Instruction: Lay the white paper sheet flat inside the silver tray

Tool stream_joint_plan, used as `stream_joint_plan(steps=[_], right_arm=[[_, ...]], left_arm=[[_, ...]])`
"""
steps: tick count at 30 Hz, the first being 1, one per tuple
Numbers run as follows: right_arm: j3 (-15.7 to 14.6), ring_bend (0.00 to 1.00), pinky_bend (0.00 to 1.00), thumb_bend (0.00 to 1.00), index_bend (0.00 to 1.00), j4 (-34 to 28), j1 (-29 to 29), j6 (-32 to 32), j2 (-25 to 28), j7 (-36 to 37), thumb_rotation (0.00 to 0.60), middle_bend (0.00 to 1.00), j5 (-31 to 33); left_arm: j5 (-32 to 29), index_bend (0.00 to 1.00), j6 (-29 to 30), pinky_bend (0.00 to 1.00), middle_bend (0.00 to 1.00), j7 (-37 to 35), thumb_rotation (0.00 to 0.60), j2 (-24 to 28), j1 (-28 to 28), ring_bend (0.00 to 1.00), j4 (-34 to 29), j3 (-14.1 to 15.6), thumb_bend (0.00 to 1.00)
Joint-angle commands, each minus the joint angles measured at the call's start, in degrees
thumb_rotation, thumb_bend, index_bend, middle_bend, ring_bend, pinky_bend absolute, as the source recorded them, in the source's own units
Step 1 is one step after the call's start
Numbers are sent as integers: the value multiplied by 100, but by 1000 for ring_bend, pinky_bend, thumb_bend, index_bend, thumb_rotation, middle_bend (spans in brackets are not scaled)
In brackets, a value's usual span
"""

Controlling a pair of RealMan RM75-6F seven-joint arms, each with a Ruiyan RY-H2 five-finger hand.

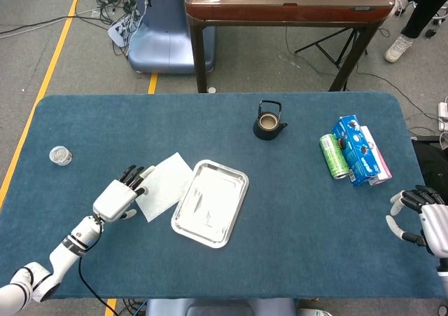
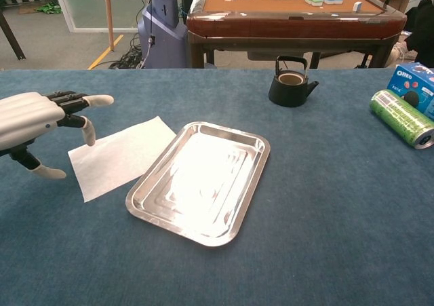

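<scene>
The white paper sheet lies flat on the blue table, just left of the silver tray, whose left rim overlaps the sheet's edge. The tray holds nothing. My left hand hovers over the sheet's left edge with its fingers spread and holds nothing; I cannot tell whether the fingertips touch the paper. My right hand sits at the table's right edge, far from both, fingers apart and empty. It does not show in the chest view.
A black teapot stands behind the tray. A green can and a blue Oreo box lie at the right. A small round container sits far left. A wooden table stands beyond.
</scene>
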Motion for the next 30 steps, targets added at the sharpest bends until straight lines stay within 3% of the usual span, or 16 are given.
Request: stream_joint_plan(steps=[1,17,30], right_arm=[[-7,298,156,332,573,-9,8,-19,10,6,600,427,-4],[-13,298,156,332,573,-16,38,-83,15,9,600,427,5],[-14,298,156,332,573,-16,47,-97,20,31,600,427,13]], left_arm=[[71,416,115,68,0,52,600,-115,-2,0,257,90,112],[5,422,126,76,0,-170,600,-496,-33,0,1108,285,112],[-99,431,1,86,0,-213,600,-698,-112,0,1375,340,112]])
